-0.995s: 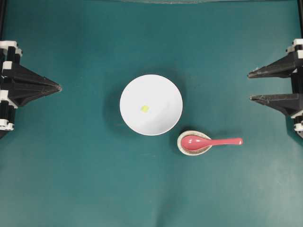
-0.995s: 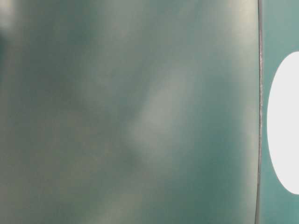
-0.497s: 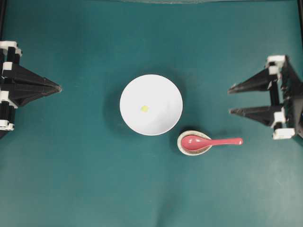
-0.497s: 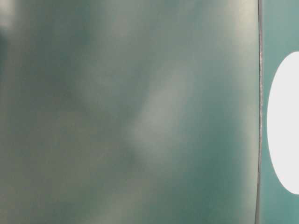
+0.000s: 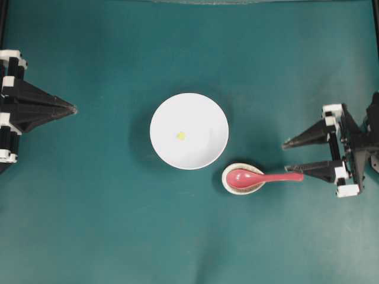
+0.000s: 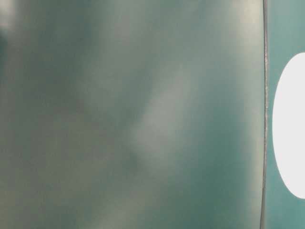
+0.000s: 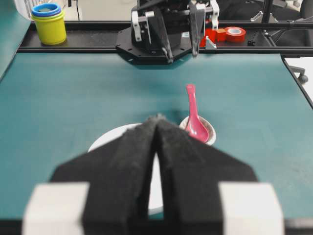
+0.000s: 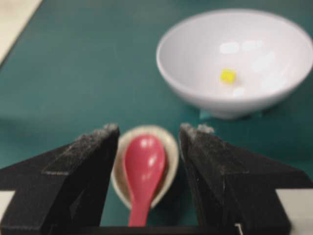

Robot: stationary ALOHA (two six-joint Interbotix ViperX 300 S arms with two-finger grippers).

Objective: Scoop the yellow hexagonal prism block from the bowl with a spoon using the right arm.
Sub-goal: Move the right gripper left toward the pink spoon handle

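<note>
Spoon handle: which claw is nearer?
Right. The right claw sits open at the tip of the spoon handle; the left claw waits shut beyond the bowl.

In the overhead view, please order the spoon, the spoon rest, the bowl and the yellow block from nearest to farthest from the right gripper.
From the right gripper:
1. Spoon, handle end by the lower finger.
2. Spoon rest, under the spoon's head.
3. Bowl, centre.
4. Yellow block, inside the bowl.

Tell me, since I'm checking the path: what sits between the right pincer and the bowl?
In the right wrist view, the red spoon on its small rest lies between the open right pincer and the bowl.
</note>
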